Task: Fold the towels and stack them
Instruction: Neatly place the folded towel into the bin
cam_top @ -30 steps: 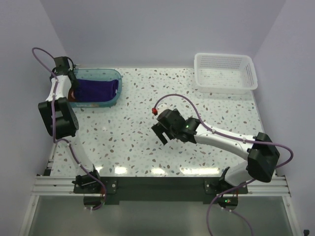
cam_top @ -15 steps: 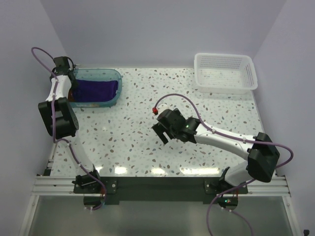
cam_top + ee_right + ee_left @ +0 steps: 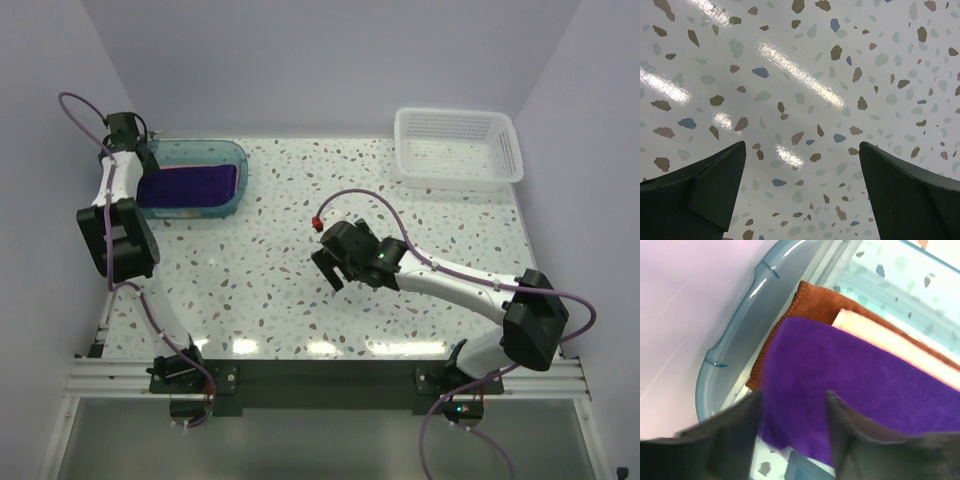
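Three folded towels lie stacked in the teal tray: a rust brown one at the bottom, a salmon pink one in the middle, and a purple one on top. From above the purple towel shows, lying flat in the tray, with a thin edge of the pink one beneath it. My left gripper is open just over the purple towel's near edge, at the tray's left end. Over bare table in the middle, my right gripper hangs wide open and empty.
A white mesh basket stands at the back right corner. The tray sits at the back left, close to the left wall. The speckled tabletop lies between the two arms.
My left gripper has opened and let go of the purple towel, which now lies flatter in the tray. The right arm has barely shifted.
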`<state>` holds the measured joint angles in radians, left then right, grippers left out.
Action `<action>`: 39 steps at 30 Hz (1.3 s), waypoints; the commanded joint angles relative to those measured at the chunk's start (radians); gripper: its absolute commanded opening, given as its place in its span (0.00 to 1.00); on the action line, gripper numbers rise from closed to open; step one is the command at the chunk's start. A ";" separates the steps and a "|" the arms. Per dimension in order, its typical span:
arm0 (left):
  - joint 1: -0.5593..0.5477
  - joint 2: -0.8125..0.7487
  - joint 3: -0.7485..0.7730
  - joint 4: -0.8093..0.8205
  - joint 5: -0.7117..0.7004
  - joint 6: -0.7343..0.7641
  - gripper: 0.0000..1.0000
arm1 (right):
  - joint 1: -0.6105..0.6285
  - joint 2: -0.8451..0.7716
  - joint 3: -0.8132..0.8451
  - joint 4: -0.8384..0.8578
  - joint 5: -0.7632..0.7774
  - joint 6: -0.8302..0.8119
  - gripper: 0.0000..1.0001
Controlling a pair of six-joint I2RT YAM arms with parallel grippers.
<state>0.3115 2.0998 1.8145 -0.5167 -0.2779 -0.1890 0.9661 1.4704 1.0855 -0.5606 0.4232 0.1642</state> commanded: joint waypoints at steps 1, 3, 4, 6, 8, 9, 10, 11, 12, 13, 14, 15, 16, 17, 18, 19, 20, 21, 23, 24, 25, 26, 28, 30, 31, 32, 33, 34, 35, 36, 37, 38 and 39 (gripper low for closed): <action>0.017 0.005 0.046 0.021 -0.012 -0.006 0.61 | -0.007 -0.025 0.033 0.002 0.034 0.018 0.99; 0.017 -0.010 0.048 0.015 -0.021 -0.010 0.78 | -0.012 -0.031 0.033 -0.005 0.055 0.023 0.99; 0.017 -0.018 0.048 0.014 -0.023 -0.010 0.83 | -0.015 -0.042 0.031 -0.005 0.060 0.027 0.99; 0.015 -0.049 0.054 0.003 -0.024 -0.015 0.90 | -0.030 -0.050 0.025 -0.009 0.075 0.043 0.99; 0.015 -0.073 0.057 -0.006 -0.003 -0.027 0.92 | -0.047 -0.065 0.019 -0.019 0.095 0.067 0.99; 0.015 -0.107 0.037 0.000 0.011 -0.032 0.92 | -0.052 -0.074 0.017 -0.021 0.106 0.073 0.99; 0.014 -0.128 0.019 0.010 0.026 -0.044 0.92 | -0.062 -0.082 0.014 -0.024 0.123 0.087 0.99; 0.005 -0.150 -0.035 0.023 0.063 -0.050 0.91 | -0.070 -0.108 0.008 -0.030 0.130 0.095 0.99; -0.003 -0.193 -0.064 0.052 0.080 -0.055 0.90 | -0.076 -0.120 0.004 -0.033 0.135 0.100 0.99; -0.014 -0.213 -0.092 0.063 0.091 -0.067 0.89 | -0.090 -0.134 0.001 -0.035 0.143 0.113 0.99; -0.047 -0.230 -0.139 0.070 0.107 -0.067 0.83 | -0.095 -0.160 -0.010 -0.039 0.143 0.116 0.99; -0.067 -0.262 -0.161 0.076 0.112 -0.069 0.81 | -0.102 -0.177 -0.015 -0.039 0.141 0.118 0.99; -0.116 -0.279 -0.184 0.084 0.111 -0.067 0.79 | -0.109 -0.191 -0.021 -0.041 0.149 0.120 0.99; -0.142 -0.309 -0.239 0.119 0.094 -0.066 0.74 | -0.110 -0.221 -0.033 -0.039 0.152 0.121 0.99; -0.164 -0.322 -0.263 0.142 0.088 -0.066 0.70 | -0.113 -0.234 -0.039 -0.036 0.154 0.121 0.99; -0.184 -0.328 -0.286 0.167 0.086 -0.061 0.67 | -0.115 -0.246 -0.048 -0.033 0.152 0.121 0.99; -0.210 -0.331 -0.314 0.187 0.095 -0.064 0.57 | -0.115 -0.260 -0.062 -0.025 0.150 0.121 0.99; -0.218 -0.317 -0.317 0.214 0.104 -0.070 0.52 | -0.116 -0.286 -0.070 -0.022 0.147 0.121 0.99; -0.224 -0.279 -0.310 0.233 0.150 -0.082 0.37 | -0.116 -0.311 -0.094 -0.015 0.140 0.123 0.99; -0.226 -0.267 -0.304 0.242 0.170 -0.082 0.33 | -0.116 -0.329 -0.101 -0.013 0.137 0.121 0.99; -0.232 -0.256 -0.297 0.250 0.190 -0.082 0.31 | -0.119 -0.337 -0.108 -0.013 0.140 0.121 0.99; -0.236 -0.241 -0.297 0.277 0.218 -0.079 0.23 | -0.118 -0.343 -0.120 -0.013 0.141 0.121 0.99; -0.258 -0.227 -0.300 0.302 0.226 -0.055 0.18 | -0.121 -0.351 -0.131 -0.009 0.141 0.117 0.99; -0.268 -0.207 -0.307 0.325 0.238 -0.038 0.15 | -0.122 -0.352 -0.141 0.001 0.141 0.115 0.99; -0.278 -0.201 -0.308 0.333 0.244 -0.036 0.14 | -0.124 -0.349 -0.144 0.004 0.140 0.115 0.99; -0.282 -0.190 -0.317 0.345 0.265 -0.035 0.13 | -0.124 -0.348 -0.147 0.007 0.140 0.115 0.99; -0.287 -0.187 -0.322 0.352 0.273 -0.033 0.12 | -0.125 -0.343 -0.148 0.005 0.140 0.112 0.99; -0.298 -0.184 -0.330 0.363 0.273 -0.030 0.10 | -0.130 -0.332 -0.148 0.007 0.135 0.112 0.99; -0.302 -0.179 -0.346 0.383 0.273 -0.026 0.10 | -0.130 -0.326 -0.150 0.007 0.134 0.110 0.99; -0.302 -0.178 -0.354 0.391 0.273 -0.023 0.09 | -0.133 -0.321 -0.150 0.005 0.132 0.106 0.99; -0.302 -0.173 -0.363 0.397 0.273 -0.020 0.08 | -0.133 -0.318 -0.150 0.007 0.131 0.106 0.99; -0.327 -0.159 -0.360 0.400 0.263 -0.018 0.07 | -0.133 -0.312 -0.150 0.007 0.131 0.106 0.99; -0.328 -0.150 -0.360 0.400 0.261 -0.023 0.07 | -0.136 -0.309 -0.150 0.008 0.131 0.104 0.99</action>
<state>0.0055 1.9236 1.4601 -0.2012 -0.0292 -0.2340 0.8364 1.1481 0.9394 -0.5797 0.5392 0.2642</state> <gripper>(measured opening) 0.075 0.986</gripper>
